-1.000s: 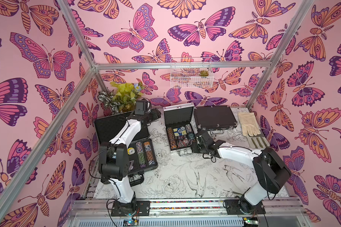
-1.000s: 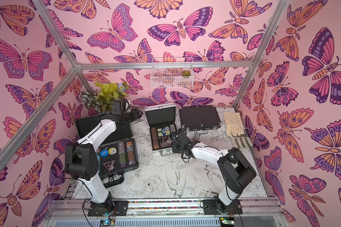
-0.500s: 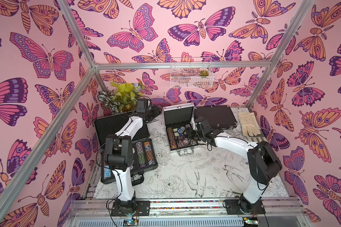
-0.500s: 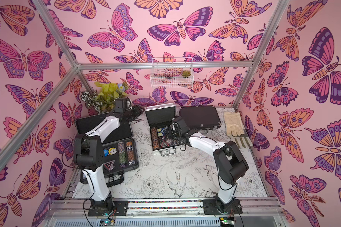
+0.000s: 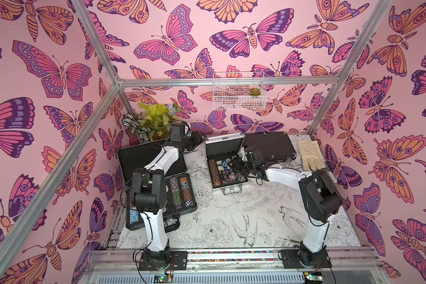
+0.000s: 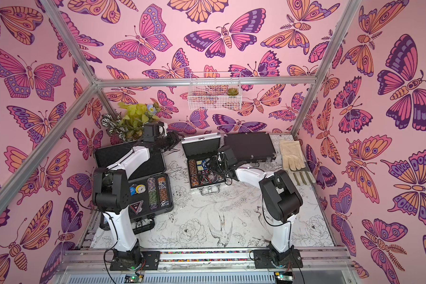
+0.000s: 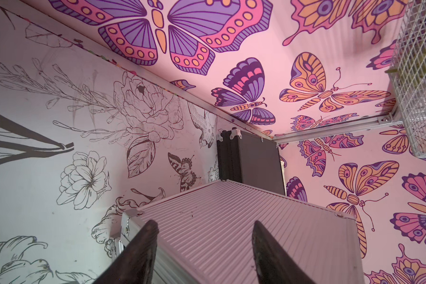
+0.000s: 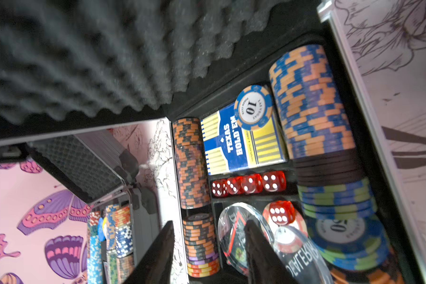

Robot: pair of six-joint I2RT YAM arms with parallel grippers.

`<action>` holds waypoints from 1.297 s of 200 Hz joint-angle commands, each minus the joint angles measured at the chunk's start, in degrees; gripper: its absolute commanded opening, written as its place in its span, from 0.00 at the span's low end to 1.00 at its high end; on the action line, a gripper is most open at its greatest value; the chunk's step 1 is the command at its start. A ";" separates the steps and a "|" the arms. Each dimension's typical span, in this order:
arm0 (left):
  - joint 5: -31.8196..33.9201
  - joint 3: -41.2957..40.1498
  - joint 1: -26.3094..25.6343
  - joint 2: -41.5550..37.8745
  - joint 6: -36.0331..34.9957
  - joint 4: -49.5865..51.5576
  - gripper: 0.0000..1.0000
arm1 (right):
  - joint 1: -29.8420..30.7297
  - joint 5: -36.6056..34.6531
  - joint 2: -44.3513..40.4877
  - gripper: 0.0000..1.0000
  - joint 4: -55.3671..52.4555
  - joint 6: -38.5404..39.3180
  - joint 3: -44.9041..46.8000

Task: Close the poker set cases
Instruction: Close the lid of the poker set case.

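Note:
The small silver case stands open mid-table, its foam-lined lid upright, with chips, dice and cards in the base. My left gripper is open behind that lid; in the left wrist view its fingers frame the lid's ribbed outer face. My right gripper hangs open over the chips inside, holding nothing. The large black ribbed case lies open at the left, chips showing. At the back right, the medium black case is closed.
A cream work glove lies right of the closed black case. A potted plant fills the back left corner. A white wire basket hangs on the back wall. Pink walls close in on three sides.
My right gripper has moved from the silver case's front right side to over its open base. The left gripper has edged right, closer behind the lid.

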State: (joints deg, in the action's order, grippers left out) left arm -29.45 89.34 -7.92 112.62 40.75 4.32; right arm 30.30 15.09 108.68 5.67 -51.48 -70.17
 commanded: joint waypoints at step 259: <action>3.72 -11.41 -4.04 -10.11 -4.00 1.08 0.62 | -6.78 2.44 -9.32 0.46 15.33 -16.61 18.59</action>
State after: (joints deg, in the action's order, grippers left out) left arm -27.22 79.53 -10.59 104.75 39.00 4.45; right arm 25.02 17.28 102.39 20.78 -68.60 -53.10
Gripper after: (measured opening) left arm 0.623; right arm 0.463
